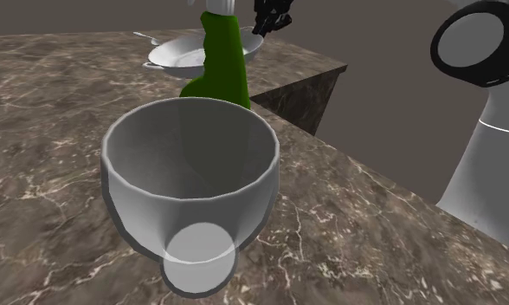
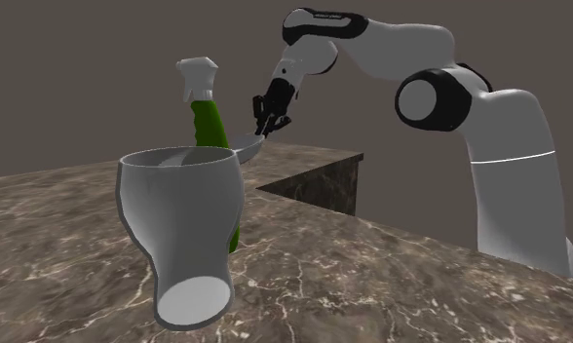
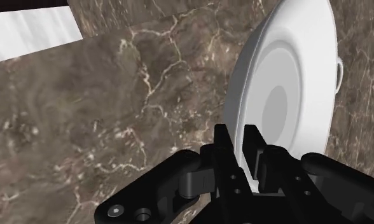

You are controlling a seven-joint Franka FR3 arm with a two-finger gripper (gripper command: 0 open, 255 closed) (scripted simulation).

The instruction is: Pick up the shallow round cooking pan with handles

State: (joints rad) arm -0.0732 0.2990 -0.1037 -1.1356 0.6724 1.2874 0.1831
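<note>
The shallow round pan [image 1: 185,54] is white-grey with small loop handles and lies at the far end of the marble counter [image 1: 374,225], partly hidden by a green bottle. My black gripper [image 1: 270,17] is at the pan's edge nearest the counter's corner. In the wrist view the gripper [image 3: 238,137] is shut on the pan [image 3: 287,89], with the thin rim clasped between the two fingers and the dish tilted away from the hand. In the second exterior view the gripper [image 2: 272,122] hangs from the bent arm, pinching the pan [image 2: 248,148] just behind the bottle.
A large grey cup-shaped vessel [image 1: 192,173] stands close to the camera. A green spray bottle [image 1: 220,61] with a white head [image 2: 197,73] stands between it and the pan. The counter has a stepped corner with a drop [image 1: 305,95] beside the pan.
</note>
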